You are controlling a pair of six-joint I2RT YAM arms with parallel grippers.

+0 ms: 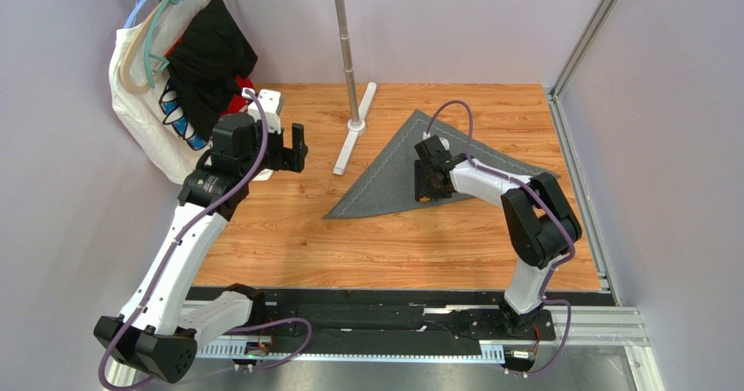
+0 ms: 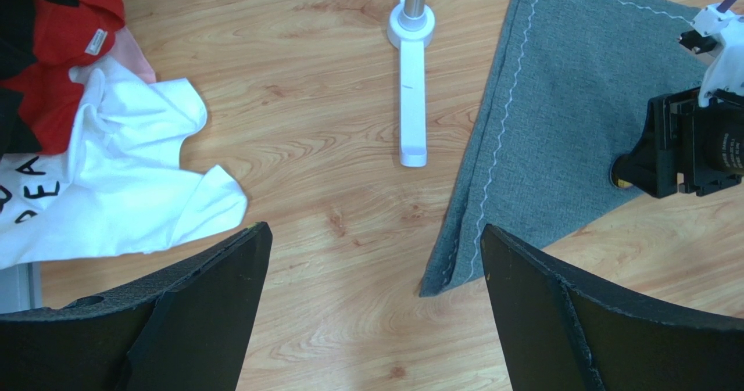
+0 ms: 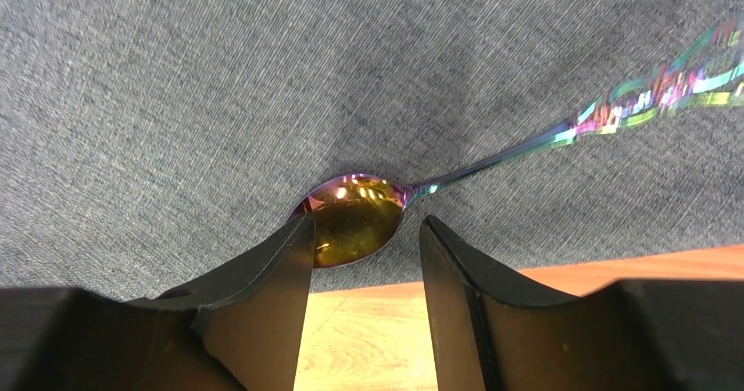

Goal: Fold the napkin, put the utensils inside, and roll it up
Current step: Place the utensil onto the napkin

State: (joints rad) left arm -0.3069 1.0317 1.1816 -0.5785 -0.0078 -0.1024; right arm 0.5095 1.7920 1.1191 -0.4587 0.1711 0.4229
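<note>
The right pincer is hovering released over the spoon, which is lying near the napkin's six-o'clock edge. A careless nudge risks sliding it off onto the table. The left pincer is hanging released.

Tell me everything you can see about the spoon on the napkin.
The spoon looks like polished metal with an iridescent rainbow finish: a gold-tinted bowl and a thin handle running up to the right. It lies on the grey napkin, bowl near the cloth's edge, between the open fingers of the right gripper. Whether a finger touches it is unclear.
</note>
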